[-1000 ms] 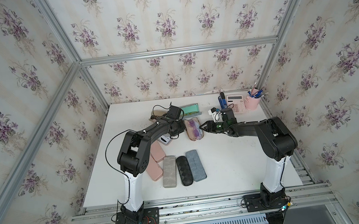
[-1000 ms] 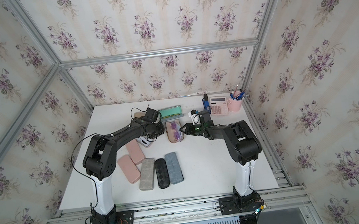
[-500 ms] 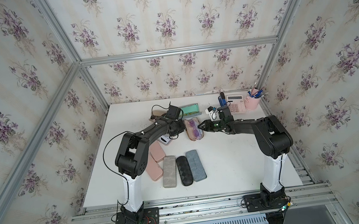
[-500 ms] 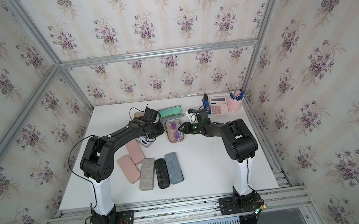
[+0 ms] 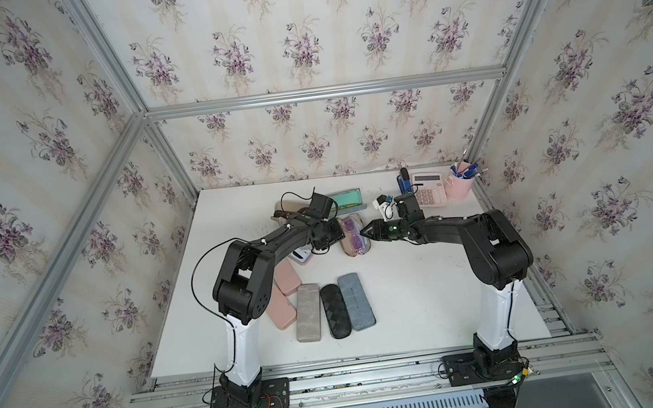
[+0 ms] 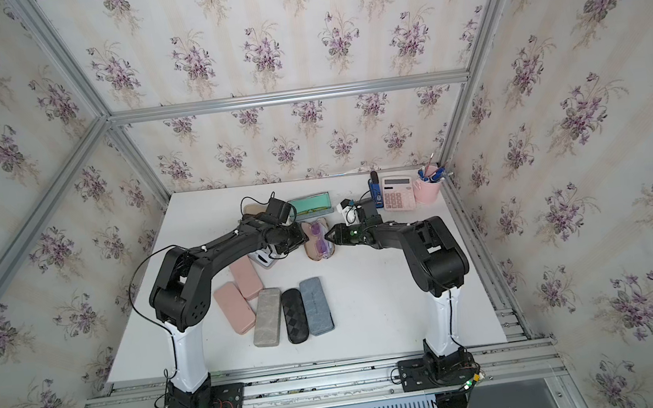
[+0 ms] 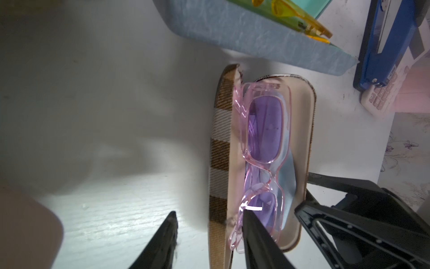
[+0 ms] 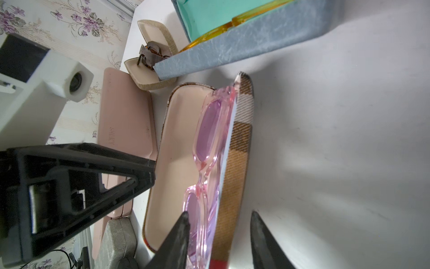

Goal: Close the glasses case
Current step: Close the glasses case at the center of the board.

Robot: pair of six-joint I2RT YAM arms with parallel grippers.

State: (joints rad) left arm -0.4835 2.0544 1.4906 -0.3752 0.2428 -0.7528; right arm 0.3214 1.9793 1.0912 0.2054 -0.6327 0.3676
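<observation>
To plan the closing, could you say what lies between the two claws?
The open plaid case with pink glasses, between left claw and right claw, in both top views.

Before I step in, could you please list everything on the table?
plaid glasses case: one, brown-cream, open, mid-table
pink glasses: one, purple lenses, inside it
blue-grey case: one, open, teal-lined, behind it
yellow glasses: one, inside that case
beige case: one, open, far side, dark glasses inside
closed cases: five, two pink, grey, black, blue-grey, near row
calculator: one, pink-white, far corner
pen cup: one, pink, beside calculator
blue tool: one, calculator's other side
table: one, white
left gripper: one, black, open, at the plaid glasses case
right gripper: one, black, open, opposite side
</observation>
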